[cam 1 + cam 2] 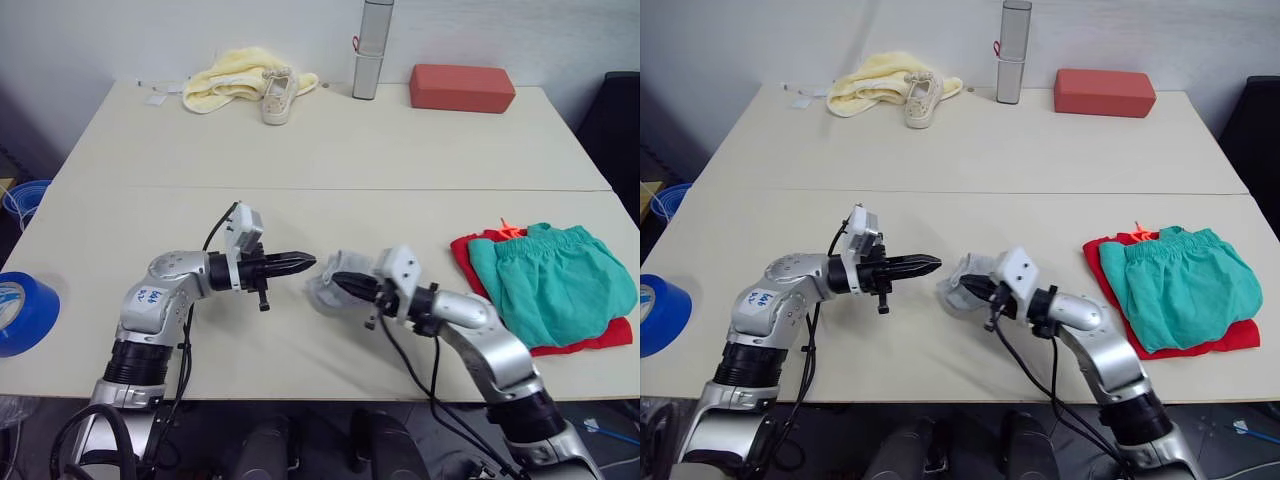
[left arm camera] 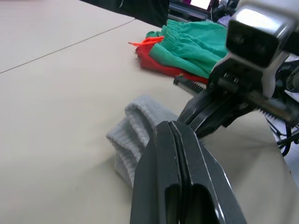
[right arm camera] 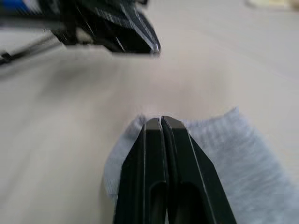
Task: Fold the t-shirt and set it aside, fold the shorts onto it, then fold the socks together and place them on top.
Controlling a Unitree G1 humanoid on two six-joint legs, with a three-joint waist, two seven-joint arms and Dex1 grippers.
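The light grey socks (image 1: pixel 322 290) lie bunched near the table's front middle, and my right gripper (image 1: pixel 340 281) is shut on nothing, just above them. In the right wrist view its closed fingers (image 3: pixel 154 158) lie over the knit of the socks (image 3: pixel 224 144). My left gripper (image 1: pixel 308 264) is shut on nothing. It points right, its tip a short gap from the socks. At the right of the table the teal-green shorts (image 1: pixel 550 280) lie folded on the folded red t-shirt (image 1: pixel 465 255), which shows as a red border around them.
A blue tape roll (image 1: pixel 22 312) sits at the table's left front edge. Along the back stand a pale yellow cloth (image 1: pixel 235 78), a small off-white shoe (image 1: pixel 278 97), a grey cylinder (image 1: pixel 372 50) and a red-brown block (image 1: pixel 461 87).
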